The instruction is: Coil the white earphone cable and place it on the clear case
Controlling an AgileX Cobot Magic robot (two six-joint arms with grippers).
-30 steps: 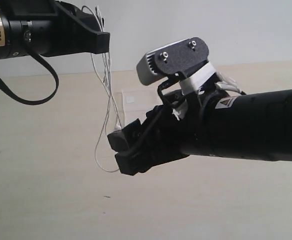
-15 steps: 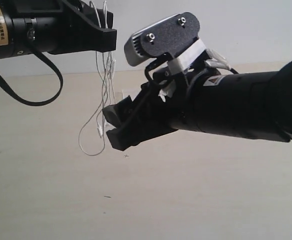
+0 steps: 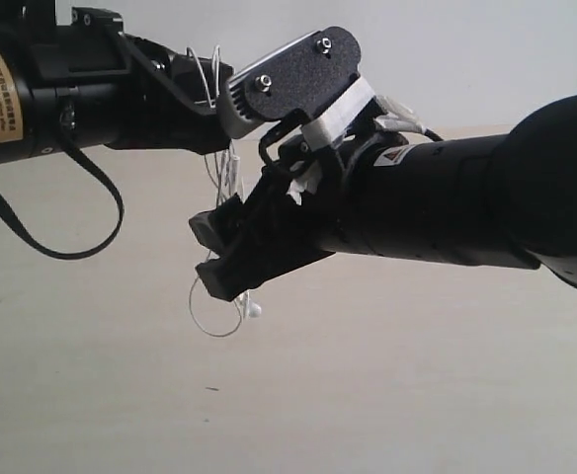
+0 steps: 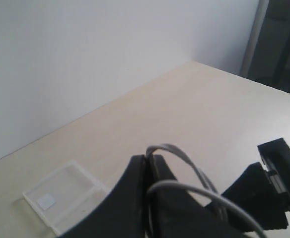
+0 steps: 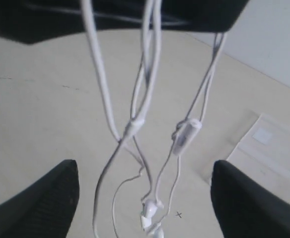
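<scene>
The white earphone cable (image 3: 231, 176) hangs in several strands from my left gripper (image 3: 202, 91), which is shut on its looped top (image 4: 177, 183). My right gripper (image 3: 214, 259) is open just below, its two fingers on either side of the hanging strands (image 5: 135, 122) without touching them. The inline remote (image 5: 184, 134) and both earbuds (image 5: 147, 215) dangle between those fingers. One earbud (image 3: 254, 310) and a loose loop show under the right gripper. The clear case (image 4: 60, 196) lies flat on the table by the wall; it also shows past the right finger (image 5: 269, 144). My right arm hides it in the exterior view.
The beige table (image 3: 397, 395) runs up to a white wall (image 4: 85, 59). Both arms are held well above it. A black arm cable (image 3: 61, 242) sags under the left arm. A dark upright (image 4: 279, 44) stands beyond the table's far corner.
My right gripper has risen and moved left until its open fingers straddle the hanging strands. The left gripper has shifted slightly right, still shut on the cable. The case is now hidden in the exterior view.
</scene>
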